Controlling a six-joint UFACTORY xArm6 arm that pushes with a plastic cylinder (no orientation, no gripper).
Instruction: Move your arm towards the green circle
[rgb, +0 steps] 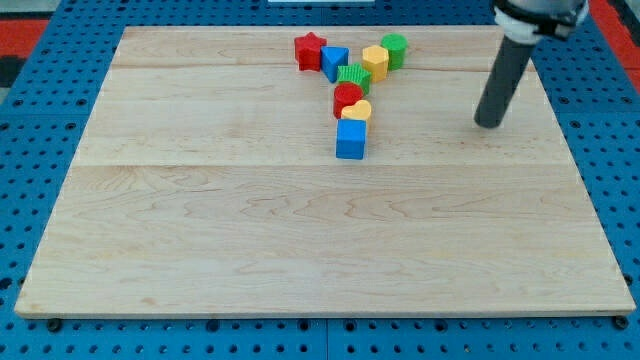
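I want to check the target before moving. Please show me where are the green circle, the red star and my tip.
green circle (394, 47), camera view, on its top face.
red star (310, 49), camera view, at its centre.
my tip (489, 124), camera view, the rod's lower end.

Single camera, high front, angled down, whole board.

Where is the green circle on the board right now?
The green circle sits near the view's top edge of the board, right of centre, touching the yellow block on its left. My tip is apart, lower right.
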